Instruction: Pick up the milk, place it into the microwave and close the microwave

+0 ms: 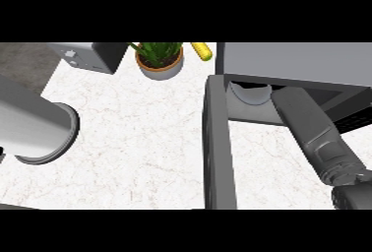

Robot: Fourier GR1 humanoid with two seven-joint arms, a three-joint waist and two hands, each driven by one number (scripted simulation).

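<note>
The grey microwave [298,59] stands at the upper right with its door [218,147] swung open towards me, seen edge-on. Inside its opening, at the left, a white rounded object [251,94] shows, apparently the milk. My right forearm [316,133] reaches from the lower right into the opening, just right of that object. The right hand is hidden under the microwave's top. A white cylinder with a grey rim stands at the left edge, and my left hand does not show.
A potted plant [160,60] stands at the back centre with a yellow corn cob [202,50] to its right. A grey appliance [88,56] sits at the back left. White marble counter [138,142] lies between the white cylinder and the open door.
</note>
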